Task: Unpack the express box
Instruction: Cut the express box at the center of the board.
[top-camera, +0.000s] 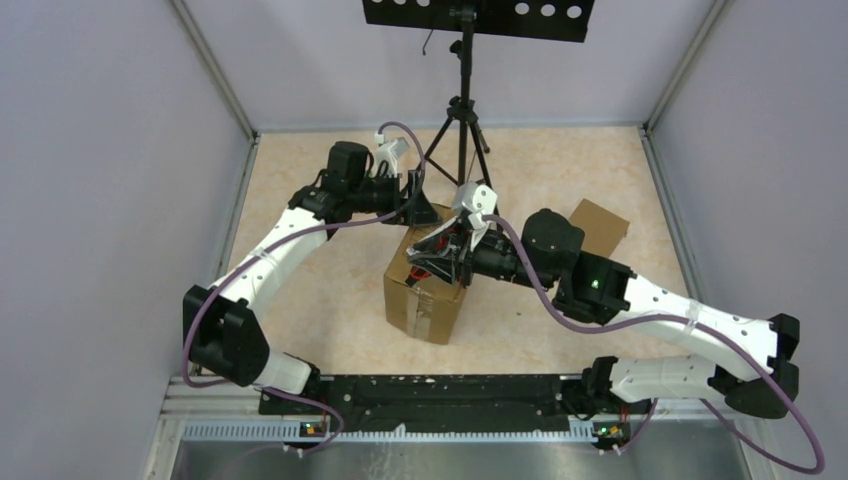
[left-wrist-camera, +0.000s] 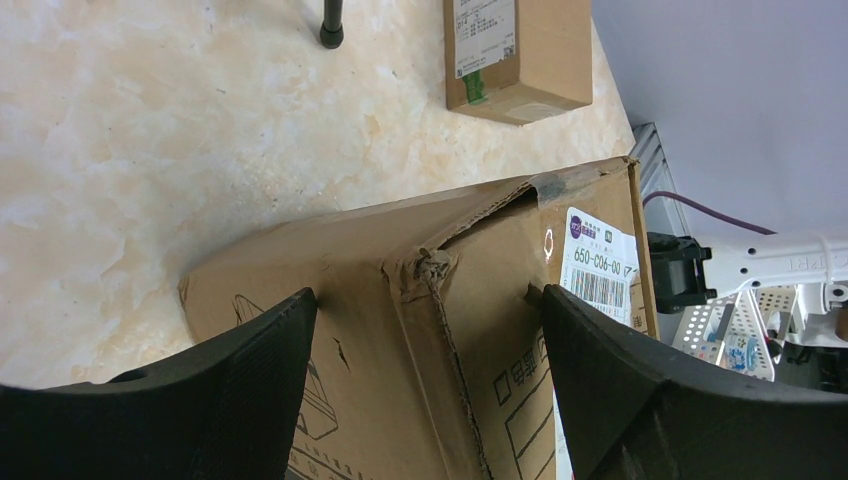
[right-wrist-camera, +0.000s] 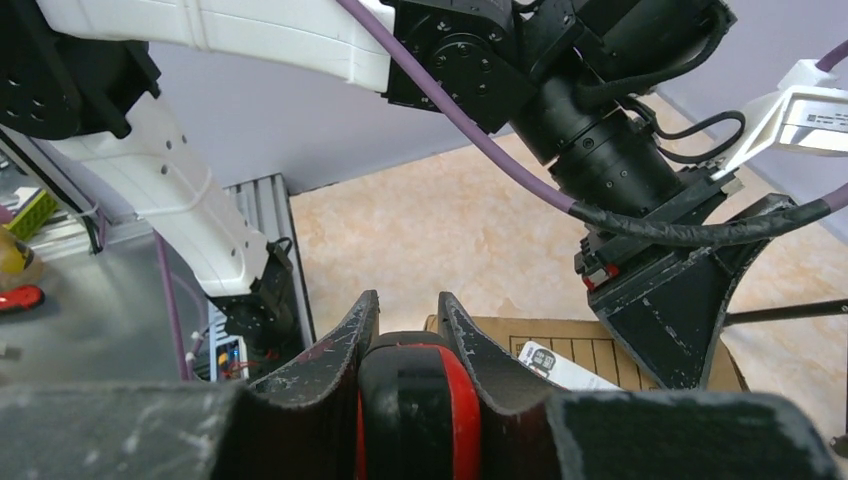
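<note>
At left of centre in the overhead view, the left gripper reaches over the far top corner of the express box, jaws spread wide astride the cardboard. Its wrist camera shows a finger on either side of a torn, taped seam, but not whether either one presses the board. The box stands upright and sealed at mid-frame on the table, with a barcode label on its top. Just right of it, the right gripper hovers above the box top, jaws pinching a red-and-black tool, probably a cutter. A smaller carton lies well apart at upper right.

The opening step appears to be in hand, one arm positioned to brace the box and the other carrying the tool. The next move likely calls for steadying the box and bringing the tool tip down onto the tape line.
</note>
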